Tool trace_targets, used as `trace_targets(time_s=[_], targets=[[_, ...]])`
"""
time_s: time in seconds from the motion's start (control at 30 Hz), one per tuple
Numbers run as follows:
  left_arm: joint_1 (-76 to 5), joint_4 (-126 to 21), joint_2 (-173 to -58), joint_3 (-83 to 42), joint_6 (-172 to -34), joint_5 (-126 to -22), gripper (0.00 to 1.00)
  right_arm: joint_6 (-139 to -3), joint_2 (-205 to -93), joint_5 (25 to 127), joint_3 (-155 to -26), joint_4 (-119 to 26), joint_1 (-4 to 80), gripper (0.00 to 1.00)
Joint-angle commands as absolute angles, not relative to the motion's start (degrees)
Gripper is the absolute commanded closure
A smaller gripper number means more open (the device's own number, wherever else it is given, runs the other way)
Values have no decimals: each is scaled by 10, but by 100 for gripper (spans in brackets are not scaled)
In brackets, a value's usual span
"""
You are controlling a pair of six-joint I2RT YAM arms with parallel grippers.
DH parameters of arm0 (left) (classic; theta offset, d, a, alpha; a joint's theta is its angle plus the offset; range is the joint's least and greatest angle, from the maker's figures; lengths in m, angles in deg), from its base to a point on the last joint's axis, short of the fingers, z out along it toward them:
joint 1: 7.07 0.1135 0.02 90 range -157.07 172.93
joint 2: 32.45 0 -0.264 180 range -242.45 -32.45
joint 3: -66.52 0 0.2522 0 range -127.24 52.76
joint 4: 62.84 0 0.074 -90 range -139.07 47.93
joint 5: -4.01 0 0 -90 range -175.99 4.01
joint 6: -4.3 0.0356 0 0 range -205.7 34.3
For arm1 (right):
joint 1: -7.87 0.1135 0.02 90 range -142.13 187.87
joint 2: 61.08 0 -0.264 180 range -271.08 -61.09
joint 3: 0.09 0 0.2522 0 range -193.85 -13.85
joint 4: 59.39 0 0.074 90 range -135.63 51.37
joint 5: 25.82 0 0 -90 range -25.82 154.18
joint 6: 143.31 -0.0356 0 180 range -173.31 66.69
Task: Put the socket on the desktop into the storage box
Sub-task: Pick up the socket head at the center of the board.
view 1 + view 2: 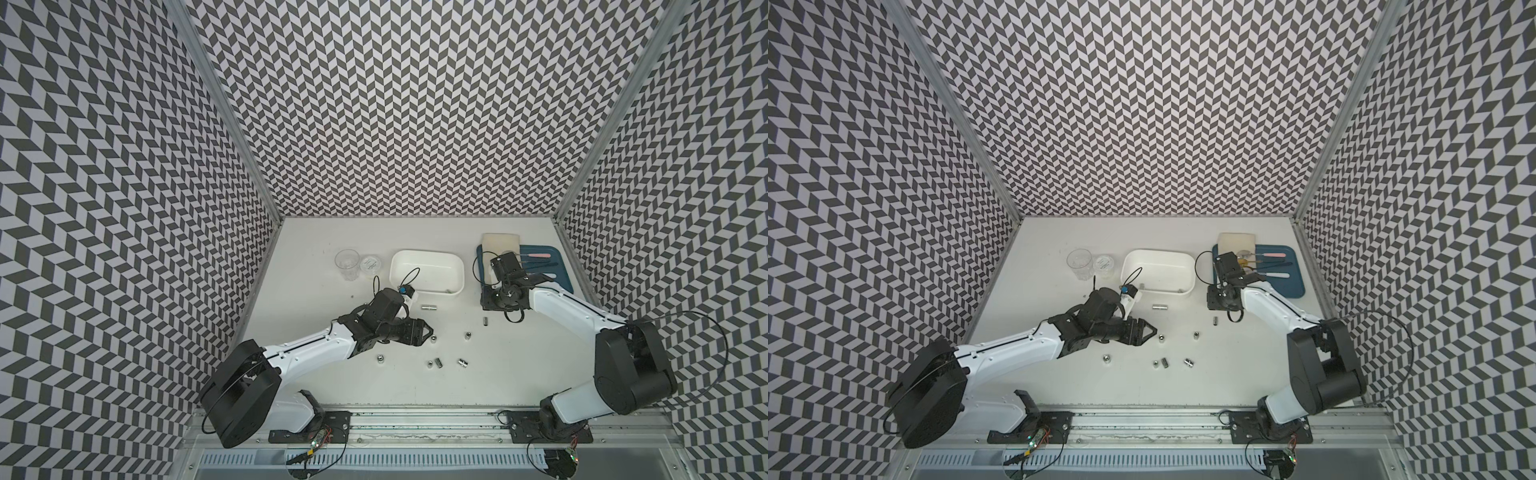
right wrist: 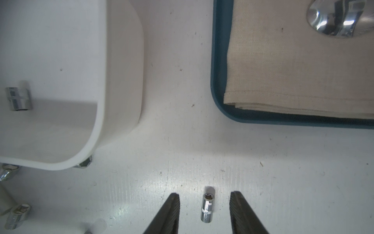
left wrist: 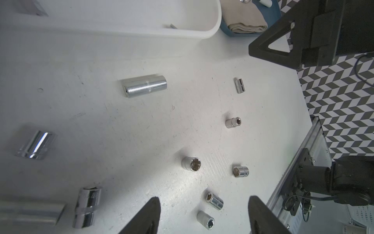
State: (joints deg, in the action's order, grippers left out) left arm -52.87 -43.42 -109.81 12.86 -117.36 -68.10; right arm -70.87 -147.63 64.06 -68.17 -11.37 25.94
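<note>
Right gripper [image 2: 204, 193] stands open, a small socket [image 2: 206, 210] lying on the desktop [image 2: 182, 141] between its fingers [image 2: 172, 212], untouched; storage box [image 2: 121, 81] just beyond, to its left; left gripper [image 3: 204, 199] open too, empty, more sockets [image 3: 193, 164] scattered ahead
</note>
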Motion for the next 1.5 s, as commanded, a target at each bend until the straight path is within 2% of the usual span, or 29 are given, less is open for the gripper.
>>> trace_targets(time_s=[0.0,1.07,1.47], targets=[[-535,-445,-1101,110,-1163,-684,28,-712,-1473,645,-671,-136,256,56],[-536,-444,-1089,129,-1170,-705,28,-726,-1508,669,-609,-169,276,65],[-536,-443,-1087,132,-1171,-707,28,-725,-1518,671,-605,-176,281,73]])
